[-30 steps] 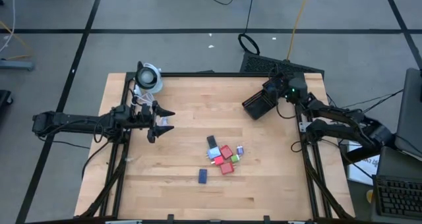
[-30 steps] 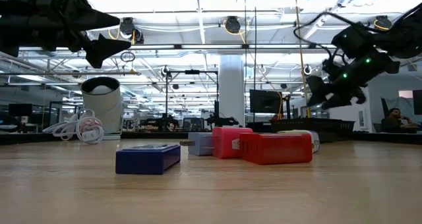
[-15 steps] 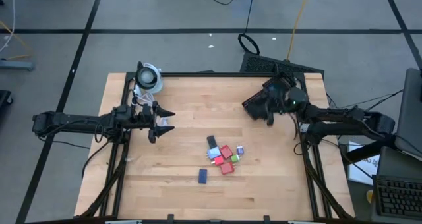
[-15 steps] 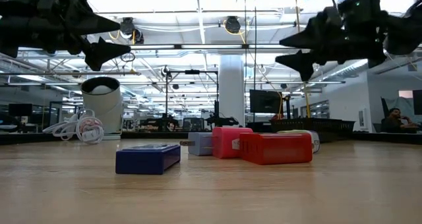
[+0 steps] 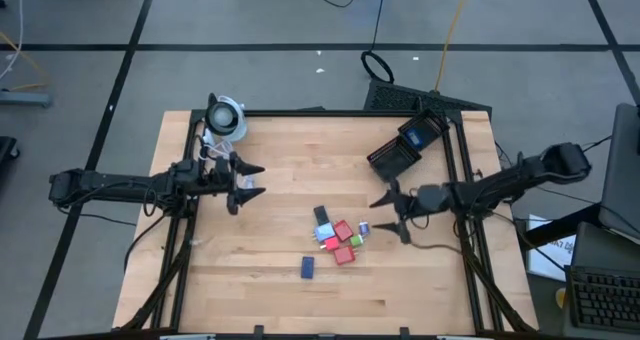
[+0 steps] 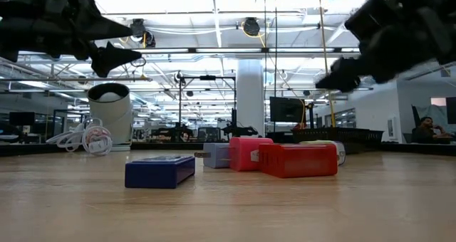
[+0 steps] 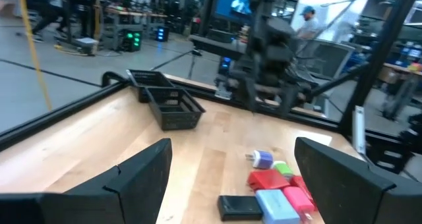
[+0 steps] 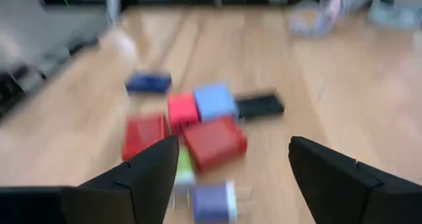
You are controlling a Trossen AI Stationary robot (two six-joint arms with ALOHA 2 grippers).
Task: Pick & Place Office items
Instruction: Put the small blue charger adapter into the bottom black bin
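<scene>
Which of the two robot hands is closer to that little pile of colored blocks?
The right hand. It hangs open just beside the blocks, on their right-arm side. The left hand, also open, waits farther off, near the table's left edge.

wooden table | on it: clustered office items, black basket, white cable

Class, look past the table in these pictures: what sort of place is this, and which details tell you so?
Probably a large robotics lab or workshop: long rows of ceiling lights, a wooden table in a black frame with two robot arms, and cables trailing over the grey floor.
</scene>
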